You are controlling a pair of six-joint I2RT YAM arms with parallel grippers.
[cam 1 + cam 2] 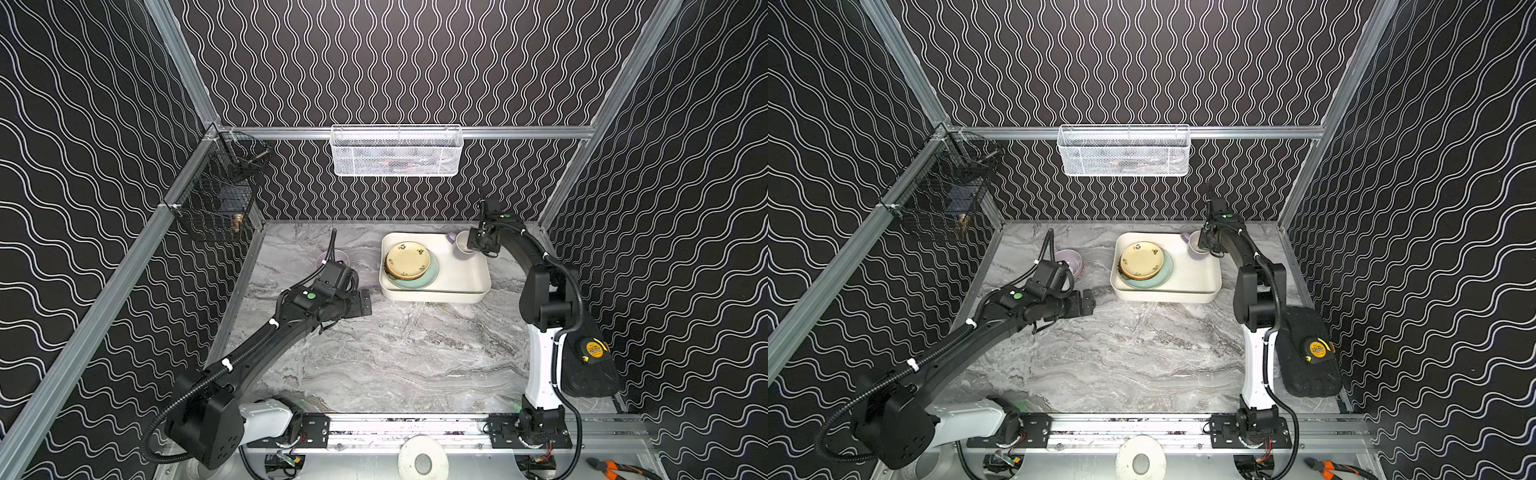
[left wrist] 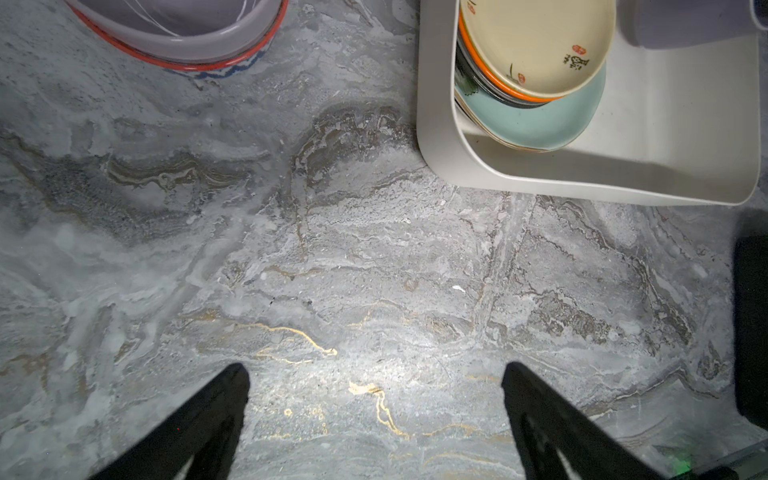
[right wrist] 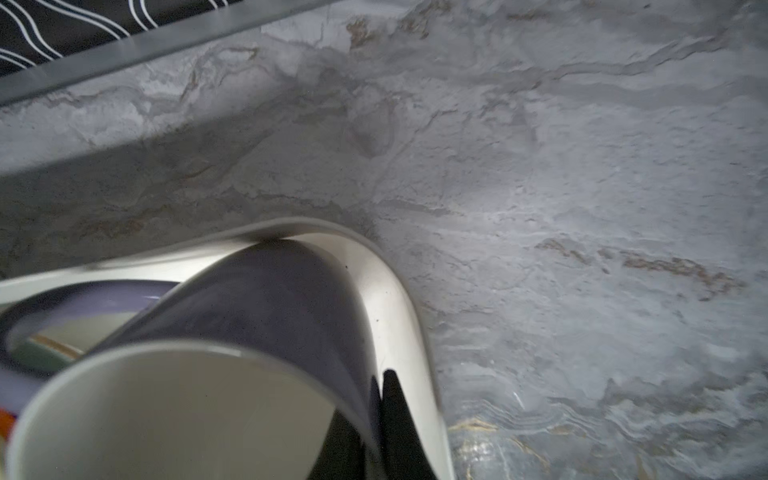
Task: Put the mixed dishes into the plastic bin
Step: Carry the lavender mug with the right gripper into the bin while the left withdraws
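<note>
The cream-white plastic bin [image 1: 457, 297] [image 1: 1183, 296] stands at the back of the marble table. In its left half lies a plate stack topped by a pale yellow plate [image 1: 407, 258] [image 2: 536, 37] over orange, black and mint plates [image 1: 420, 282]. My right gripper [image 1: 474, 246] [image 3: 374, 399] is shut on the wall of the lavender mug [image 1: 462, 243] [image 3: 270, 299], tilted in the bin's far right corner, one finger inside and one outside. My left gripper [image 1: 365, 302] [image 2: 374, 370] hangs open and empty over bare table left of the bin. A lilac bowl nested in a red-patterned bowl [image 1: 1069, 259] [image 2: 178, 33] sits behind the left arm.
A white wire-mesh basket [image 1: 397, 151] hangs on the back wall and a black wire basket [image 1: 216, 199] on the left rail. A yellow tape measure [image 1: 594, 349] lies on a black pad at the right edge. Pliers [image 1: 615, 469] and a white disc [image 1: 422, 461] lie by the front rail.
</note>
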